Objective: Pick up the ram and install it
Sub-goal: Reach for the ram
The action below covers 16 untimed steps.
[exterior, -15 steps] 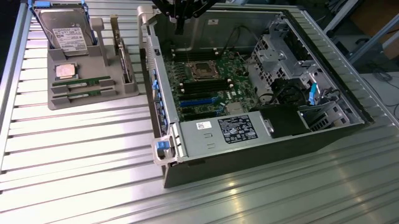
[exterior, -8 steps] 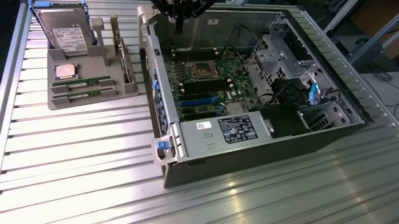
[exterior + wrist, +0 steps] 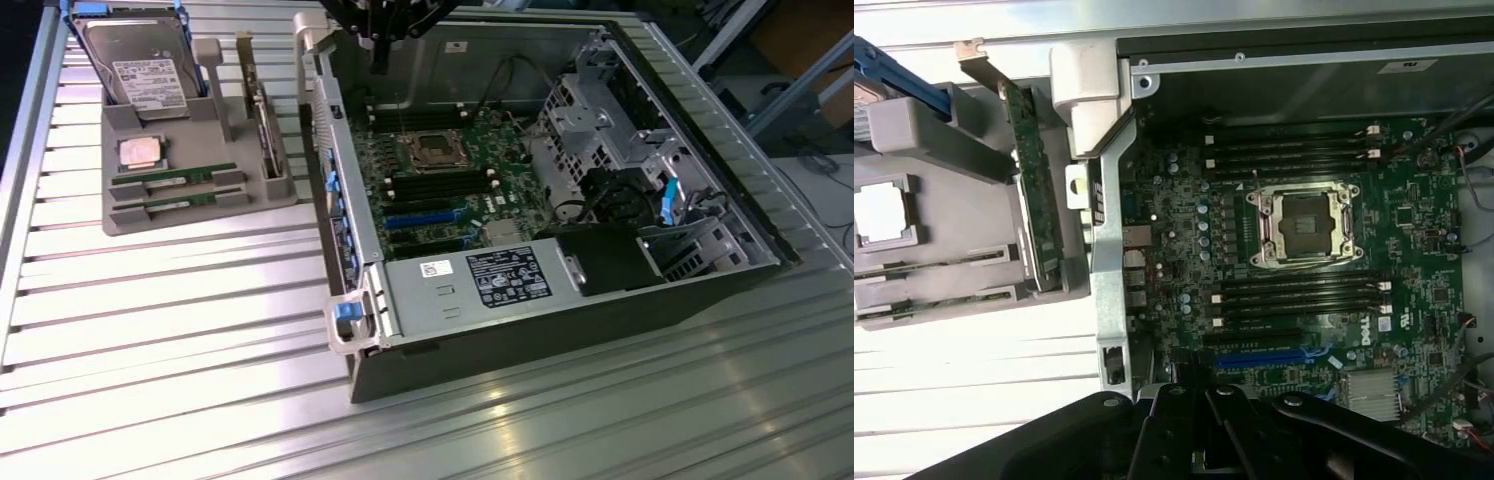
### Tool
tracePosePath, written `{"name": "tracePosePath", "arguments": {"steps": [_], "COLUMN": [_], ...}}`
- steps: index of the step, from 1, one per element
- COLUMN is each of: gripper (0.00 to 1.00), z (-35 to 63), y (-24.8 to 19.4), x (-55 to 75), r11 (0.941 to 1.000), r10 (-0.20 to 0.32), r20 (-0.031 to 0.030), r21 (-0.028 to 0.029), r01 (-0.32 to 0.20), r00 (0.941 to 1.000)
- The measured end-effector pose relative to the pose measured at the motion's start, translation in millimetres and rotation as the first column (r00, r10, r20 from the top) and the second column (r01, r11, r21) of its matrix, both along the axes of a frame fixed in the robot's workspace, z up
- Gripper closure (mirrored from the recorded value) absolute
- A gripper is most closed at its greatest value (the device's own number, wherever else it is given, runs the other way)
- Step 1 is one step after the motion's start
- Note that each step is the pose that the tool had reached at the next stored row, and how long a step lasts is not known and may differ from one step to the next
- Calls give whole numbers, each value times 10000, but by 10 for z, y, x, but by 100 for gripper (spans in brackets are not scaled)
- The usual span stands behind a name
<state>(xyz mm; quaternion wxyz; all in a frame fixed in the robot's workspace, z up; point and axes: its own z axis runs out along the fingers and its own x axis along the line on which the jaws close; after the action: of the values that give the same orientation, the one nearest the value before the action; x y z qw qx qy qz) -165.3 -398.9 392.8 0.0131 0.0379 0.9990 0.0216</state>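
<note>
Gripper (image 3: 380, 62) closed on nothing, hanging over far edge of open computer case (image 3: 561, 335). Ram (image 3: 178, 180) in grey holder (image 3: 134, 222), exterior view's left of case, twin stick (image 3: 178, 203) just beside. "DELL" readable on motherboard (image 3: 1184, 260); power-supply label (image 3: 507, 275) illegible.

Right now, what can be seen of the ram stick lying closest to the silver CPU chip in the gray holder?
The ram is a long, thin green circuit-board stick with small dark chips. It apparently rests on its long edge in a slot of the gray holder, with gray blocks bracketing its ends. It lies between the silver CPU chip and its twin. Only the holder touches it.
</note>
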Motion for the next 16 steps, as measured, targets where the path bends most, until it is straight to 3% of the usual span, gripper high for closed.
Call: {"name": "tracePosePath", "arguments": {"steps": [16], "gripper": [89], "z": [0], "y": [0], "x": [-60], "r11": [10000], "r10": [0], "r20": [0], "r21": [-2], "r01": [0], "r00": [10000]}}
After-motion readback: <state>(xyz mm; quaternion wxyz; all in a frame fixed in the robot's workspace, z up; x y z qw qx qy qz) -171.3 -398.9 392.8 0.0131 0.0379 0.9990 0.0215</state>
